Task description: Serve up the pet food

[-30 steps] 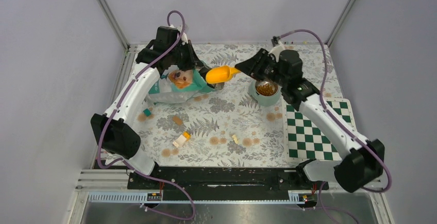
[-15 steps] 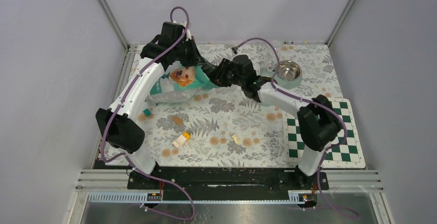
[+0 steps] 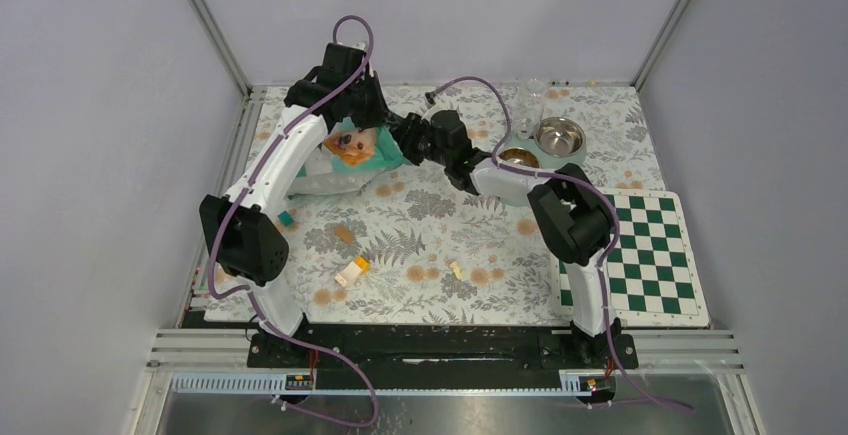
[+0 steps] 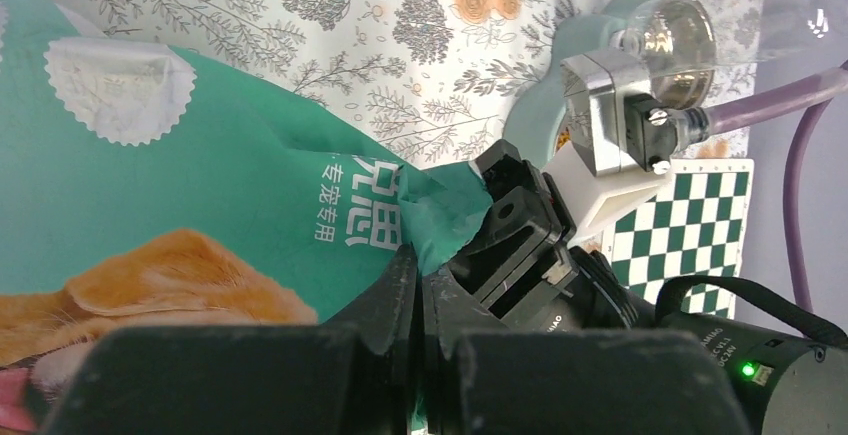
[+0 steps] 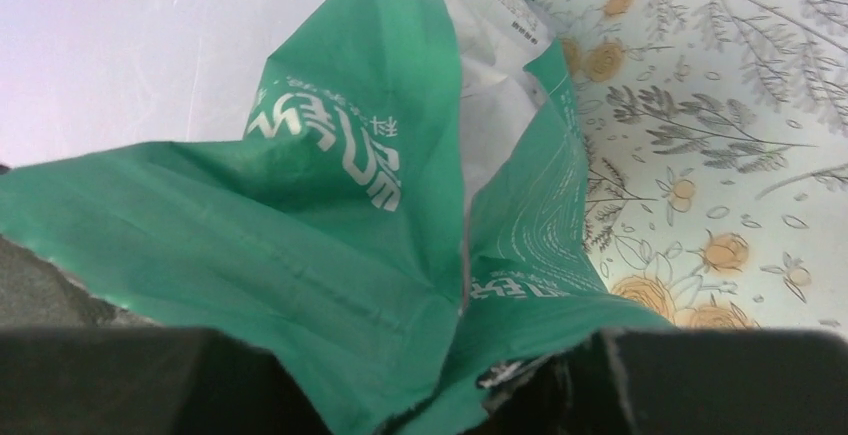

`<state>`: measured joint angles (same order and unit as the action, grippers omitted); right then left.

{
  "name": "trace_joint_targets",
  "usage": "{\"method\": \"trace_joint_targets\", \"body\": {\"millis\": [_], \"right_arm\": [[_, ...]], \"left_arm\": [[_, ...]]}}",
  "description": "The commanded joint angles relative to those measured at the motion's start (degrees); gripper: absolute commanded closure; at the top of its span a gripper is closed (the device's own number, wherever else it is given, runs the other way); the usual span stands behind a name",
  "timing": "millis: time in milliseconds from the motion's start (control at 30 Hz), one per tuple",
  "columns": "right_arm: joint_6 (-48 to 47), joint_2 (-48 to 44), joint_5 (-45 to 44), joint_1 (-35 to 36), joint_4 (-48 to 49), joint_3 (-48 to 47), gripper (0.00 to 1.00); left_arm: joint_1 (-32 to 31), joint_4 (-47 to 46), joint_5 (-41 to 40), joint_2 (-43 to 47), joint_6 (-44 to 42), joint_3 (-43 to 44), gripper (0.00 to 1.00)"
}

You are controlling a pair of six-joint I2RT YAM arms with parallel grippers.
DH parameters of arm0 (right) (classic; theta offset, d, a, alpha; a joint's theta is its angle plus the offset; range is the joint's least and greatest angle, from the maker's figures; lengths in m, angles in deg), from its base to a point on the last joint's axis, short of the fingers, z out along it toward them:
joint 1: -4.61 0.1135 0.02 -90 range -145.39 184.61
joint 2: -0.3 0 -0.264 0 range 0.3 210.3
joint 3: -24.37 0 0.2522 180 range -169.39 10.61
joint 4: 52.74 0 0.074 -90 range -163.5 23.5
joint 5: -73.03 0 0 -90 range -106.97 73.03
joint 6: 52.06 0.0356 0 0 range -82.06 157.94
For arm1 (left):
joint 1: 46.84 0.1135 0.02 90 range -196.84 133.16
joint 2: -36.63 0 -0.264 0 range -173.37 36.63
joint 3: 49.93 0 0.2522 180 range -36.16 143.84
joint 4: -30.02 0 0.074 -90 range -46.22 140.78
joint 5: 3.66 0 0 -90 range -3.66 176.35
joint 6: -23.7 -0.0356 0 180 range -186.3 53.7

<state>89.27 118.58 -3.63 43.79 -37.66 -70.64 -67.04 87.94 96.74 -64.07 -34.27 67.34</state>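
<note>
The teal pet food bag with the golden retriever picture lies at the back left of the table. My left gripper is shut on its upper edge, and the left wrist view shows the fingers pinched on the teal foil. My right gripper is pressed against the bag mouth from the right. In the right wrist view the bag fills the view in front of its jaws. Brown kibble fills the near bowl of the teal feeder. No scoop shows.
An empty steel bowl sits in the feeder's far side, with a clear cup behind it. A green chessboard mat lies at the right. Small toy blocks are scattered on the floral cloth.
My right arm has swung from over the feeder leftward to the bag mouth. The orange scoop it held a second ago is no longer visible. My left arm has stayed on the bag.
</note>
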Motion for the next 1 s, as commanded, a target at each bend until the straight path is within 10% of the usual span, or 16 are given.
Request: {"method": "trace_joint_targets", "body": {"millis": [0, 333, 967], "right_arm": [[-2.0, 5.3, 16.6, 1.7, 6.9, -2.2, 1.00], [38.4, 15.1, 29.6, 1.1, 49.9, -4.7, 1.00], [30.9, -8.6, 14.6, -8.9, 40.1, 20.9, 1.00]], "left_arm": [[-2.1, -6.7, 6.0, 2.0, 3.2, 5.3, 1.00], [-2.1, -6.3, 2.7, 3.5, 1.2, 3.8, 1.00], [-0.6, -2.5, -6.9, 5.8, -4.9, 5.3, 1.00]]}}
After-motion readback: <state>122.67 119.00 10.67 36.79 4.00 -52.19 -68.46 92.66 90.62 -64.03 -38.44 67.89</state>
